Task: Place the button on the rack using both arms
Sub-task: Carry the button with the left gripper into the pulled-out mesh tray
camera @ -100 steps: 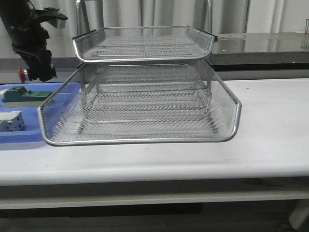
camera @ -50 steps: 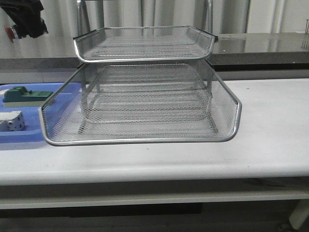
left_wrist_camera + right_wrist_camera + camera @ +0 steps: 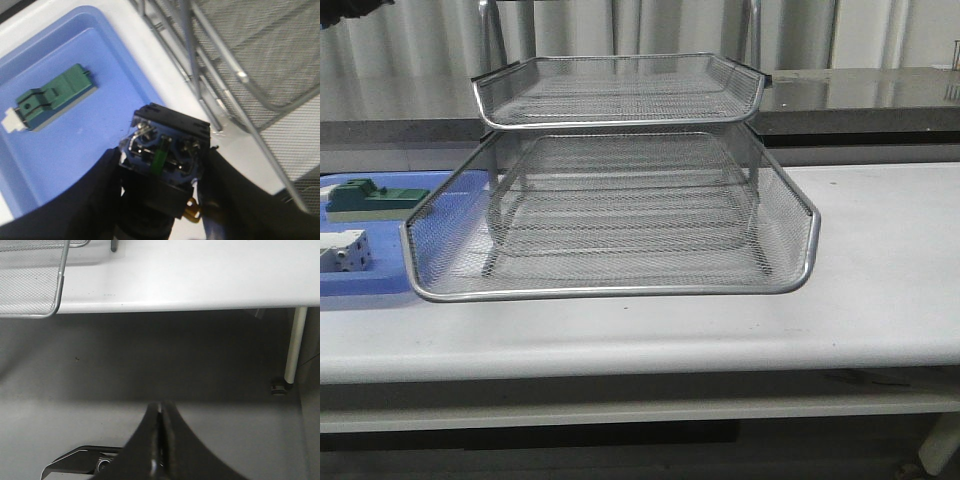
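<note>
Right now I see the left gripper (image 3: pixel 162 200) clamped on the button (image 3: pixel 164 150), its rear block facing the wrist camera, held in the air over the blue tray (image 3: pixel 75 145) beside the rack (image 3: pixel 610 210). The green block (image 3: pixel 50 97) lies in that tray. My right gripper (image 3: pixel 160 440) hangs off the table edge, fingers pressed together, empty.

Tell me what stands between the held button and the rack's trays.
Nothing visible does. The left gripper holds the button above the blue tray, beside the rack. Only the rack's own wire rims and posts lie along that side.
</note>
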Robot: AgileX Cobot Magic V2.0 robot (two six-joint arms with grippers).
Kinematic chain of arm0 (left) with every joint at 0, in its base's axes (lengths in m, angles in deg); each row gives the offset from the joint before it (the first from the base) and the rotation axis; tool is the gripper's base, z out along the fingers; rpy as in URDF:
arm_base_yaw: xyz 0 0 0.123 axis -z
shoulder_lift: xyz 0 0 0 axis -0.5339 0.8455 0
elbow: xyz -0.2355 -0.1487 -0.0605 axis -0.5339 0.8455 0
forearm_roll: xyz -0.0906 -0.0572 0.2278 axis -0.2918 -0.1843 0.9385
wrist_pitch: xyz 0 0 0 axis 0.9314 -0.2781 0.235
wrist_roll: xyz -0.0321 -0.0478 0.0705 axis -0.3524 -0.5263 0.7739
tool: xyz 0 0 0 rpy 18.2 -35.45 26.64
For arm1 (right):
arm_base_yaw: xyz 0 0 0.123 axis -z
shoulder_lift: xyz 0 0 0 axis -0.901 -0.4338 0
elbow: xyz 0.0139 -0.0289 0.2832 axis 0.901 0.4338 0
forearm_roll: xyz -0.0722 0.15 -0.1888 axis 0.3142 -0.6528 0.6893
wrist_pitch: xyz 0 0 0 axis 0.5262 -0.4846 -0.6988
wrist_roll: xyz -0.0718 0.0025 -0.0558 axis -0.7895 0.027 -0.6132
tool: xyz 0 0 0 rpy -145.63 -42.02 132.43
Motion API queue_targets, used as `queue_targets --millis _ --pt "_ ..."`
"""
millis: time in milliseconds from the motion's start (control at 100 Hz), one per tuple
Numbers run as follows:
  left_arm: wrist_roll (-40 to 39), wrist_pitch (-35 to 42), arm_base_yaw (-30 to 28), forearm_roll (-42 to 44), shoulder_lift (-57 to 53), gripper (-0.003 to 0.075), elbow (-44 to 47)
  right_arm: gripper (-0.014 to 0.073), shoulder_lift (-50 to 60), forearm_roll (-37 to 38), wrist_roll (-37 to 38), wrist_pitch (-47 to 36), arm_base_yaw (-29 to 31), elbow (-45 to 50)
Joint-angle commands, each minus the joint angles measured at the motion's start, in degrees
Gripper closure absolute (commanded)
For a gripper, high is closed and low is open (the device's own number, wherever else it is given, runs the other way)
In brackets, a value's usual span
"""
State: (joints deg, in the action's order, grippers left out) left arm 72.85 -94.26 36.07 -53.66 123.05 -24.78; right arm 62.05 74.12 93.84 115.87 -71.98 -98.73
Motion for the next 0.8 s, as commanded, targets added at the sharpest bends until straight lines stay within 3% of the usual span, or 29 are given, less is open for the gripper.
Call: queue_targets --millis 0,520,790 --pt "-0.77 -0.92 1.60 -4.09 -5.99 0.0629 1.74 0.0661 -0.55 0.58 -0.24 -2.82 0.15 -1.95" --pt "0.02 -0.55 24.76 -3.66 -4.81 0.0629 4.88 0.0661 -0.55 0.58 -0.24 -2.76 0.15 -1.95" --pt "0.11 -0.08 30.84 -3.27 2.11 0.0629 4.88 0.0661 -0.55 0.58 -0.24 -2.76 0.15 -1.95"
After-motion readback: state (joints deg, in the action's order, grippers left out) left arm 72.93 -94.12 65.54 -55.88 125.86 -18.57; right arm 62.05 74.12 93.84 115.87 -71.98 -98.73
